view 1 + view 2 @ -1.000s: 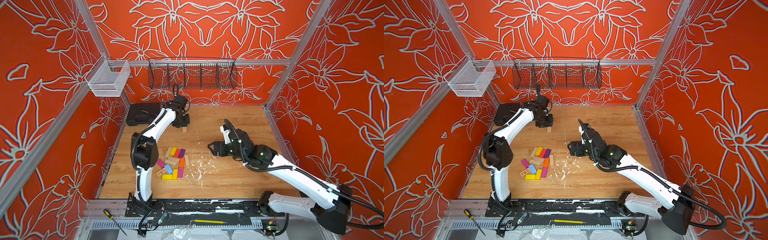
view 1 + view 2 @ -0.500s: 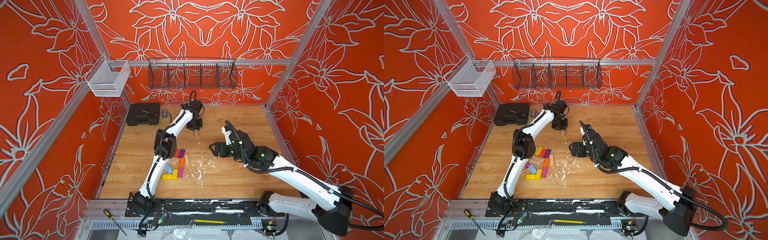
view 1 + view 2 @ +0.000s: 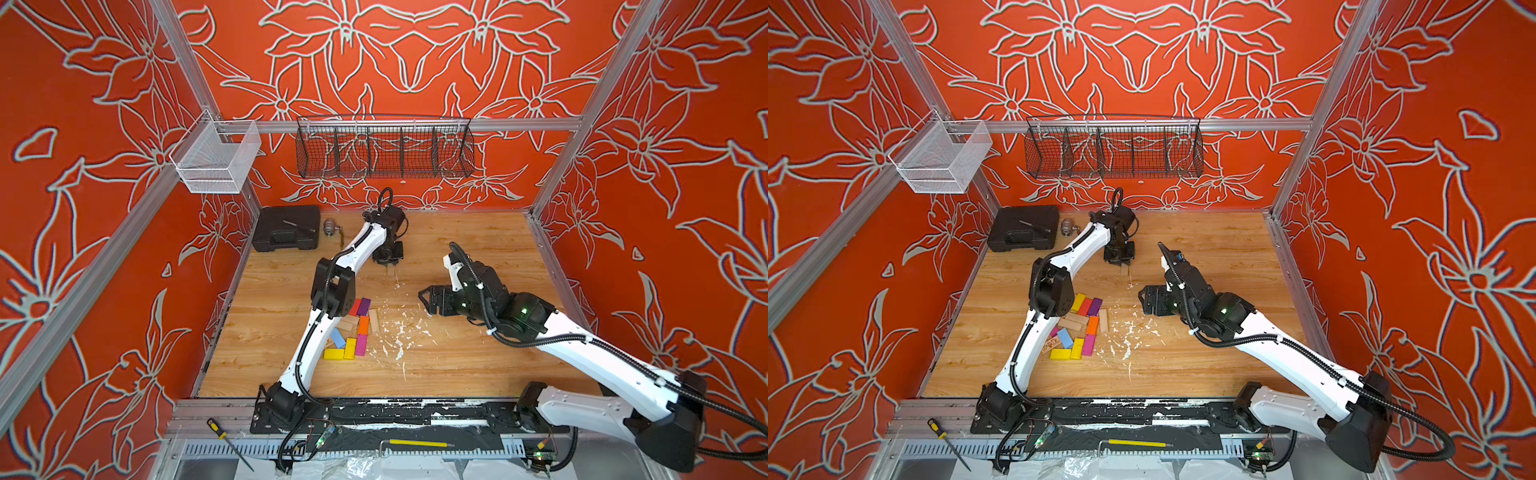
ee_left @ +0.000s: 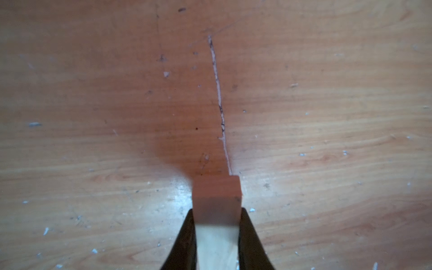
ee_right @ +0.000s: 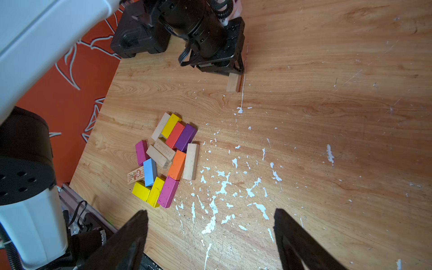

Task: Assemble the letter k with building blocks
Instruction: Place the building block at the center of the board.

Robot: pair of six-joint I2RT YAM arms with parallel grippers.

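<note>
- Movement is seen on the left side only: the left gripper (image 3: 388, 261) has been carried away from the black case (image 3: 286, 227) in the back corner and out toward the middle of the table (image 3: 478, 249)
- A plain plank (image 4: 217, 194) is clamped between its jaws and held on end, lower end pointing down at the wood; the grip is unchanged over the last second
- In the right wrist view the plank's lower end is seen just beside a thin white line (image 5: 243, 93) on the table; whether it is touching the surface cannot be told
- The right gripper (image 5: 210, 211) has barely been shifted; its jaws are spread wide with nothing between them, well apart from the left one
- The other blocks (image 5: 168, 159) have not been touched: yellow, red, purple, orange, magenta, light blue and plain ones are left in a loose heap toward the front of the table, well apart from the carried plank
- Meaning, as judged: a first piece is being brought to open table for the letter, probably for the upright stroke; nothing of the k is laid yet, so the task is judged to be at its start
- Writing: a printed block (image 5: 135, 175) at the heap's edge is marked in red with what looks like a 3; fine print is seen on another plain block (image 5: 164, 149) but is too small to be read
- No brand or label can be read on the arms or the case
</note>
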